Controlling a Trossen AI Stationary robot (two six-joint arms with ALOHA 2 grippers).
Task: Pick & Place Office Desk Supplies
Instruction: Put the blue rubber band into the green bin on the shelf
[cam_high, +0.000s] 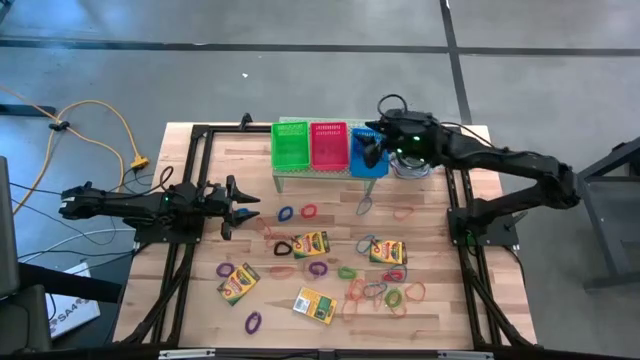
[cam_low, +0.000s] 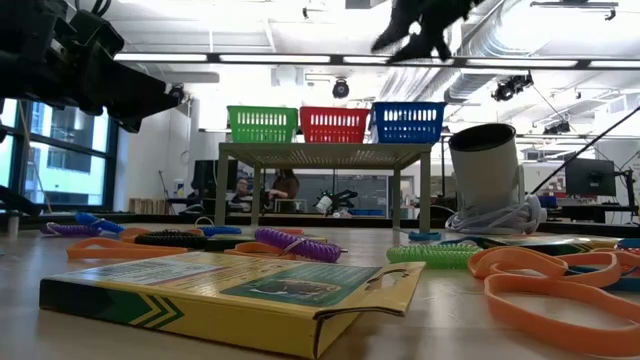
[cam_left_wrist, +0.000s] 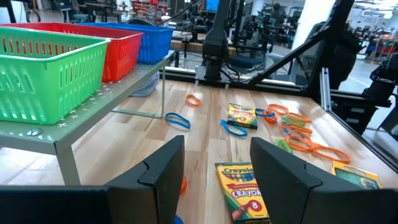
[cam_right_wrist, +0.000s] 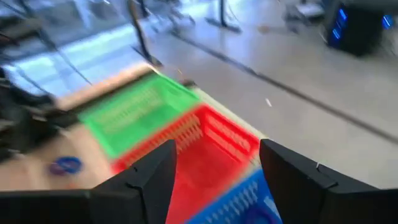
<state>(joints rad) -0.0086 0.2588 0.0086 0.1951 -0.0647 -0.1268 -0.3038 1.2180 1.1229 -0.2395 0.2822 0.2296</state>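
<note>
Most crayon boxes (cam_high: 311, 244) and bands (cam_high: 384, 292) remain on your table (cam_high: 440, 250). Right gripper (cam_high: 372, 150), fingers apart, empty, hangs over the blue basket (cam_high: 366, 166); left gripper (cam_high: 238, 206), fingers apart, waits.

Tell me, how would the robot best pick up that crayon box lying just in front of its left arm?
Probably from straight above: the crayon box lies flat on the table, so the open left end effector could pinch its two long edges across the narrow width.
</note>
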